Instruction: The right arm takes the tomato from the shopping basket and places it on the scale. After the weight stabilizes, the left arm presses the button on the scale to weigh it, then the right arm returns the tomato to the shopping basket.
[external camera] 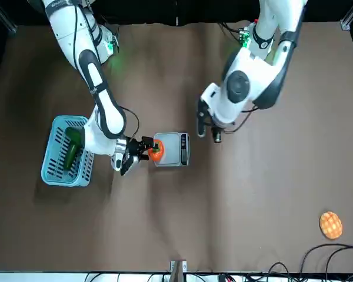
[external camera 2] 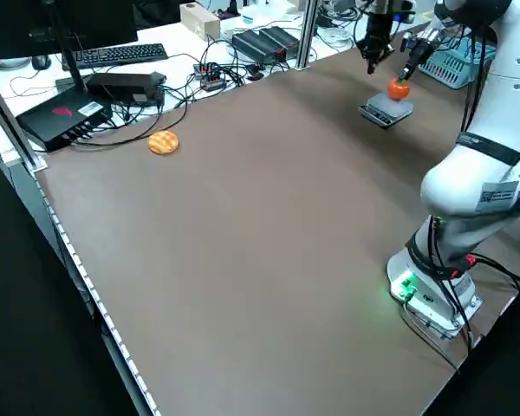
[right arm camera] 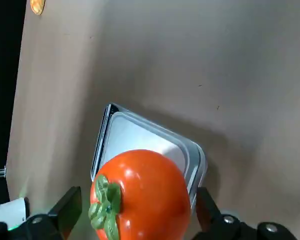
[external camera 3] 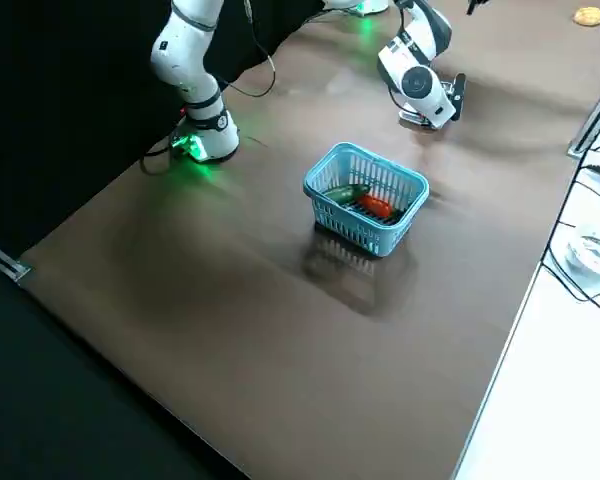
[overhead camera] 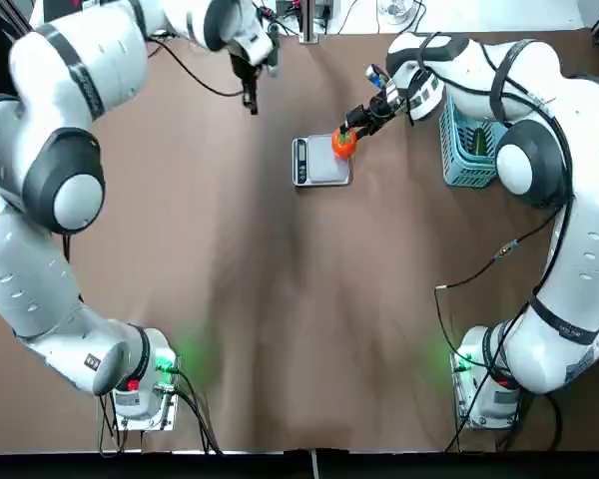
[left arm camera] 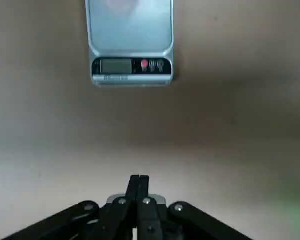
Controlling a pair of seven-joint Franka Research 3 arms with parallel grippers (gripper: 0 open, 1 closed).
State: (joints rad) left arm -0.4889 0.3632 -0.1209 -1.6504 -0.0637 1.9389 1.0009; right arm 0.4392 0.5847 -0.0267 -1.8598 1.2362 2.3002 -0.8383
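Observation:
The orange-red tomato lies on its side at the right far corner of the silver scale, its green stem sideways. My right gripper straddles the tomato; the fingers stand on either side with a narrow gap showing at each, so it reads as open. My left gripper hangs to the left of the scale and beyond it, fingers pressed together, holding nothing. The display and buttons of the scale face it. The light-blue shopping basket stands right of the scale.
A green vegetable and a red item lie in the basket. A yellow-orange waffle-like round lies far off at the table's left far area. Cables, a keyboard and boxes sit beyond the far edge.

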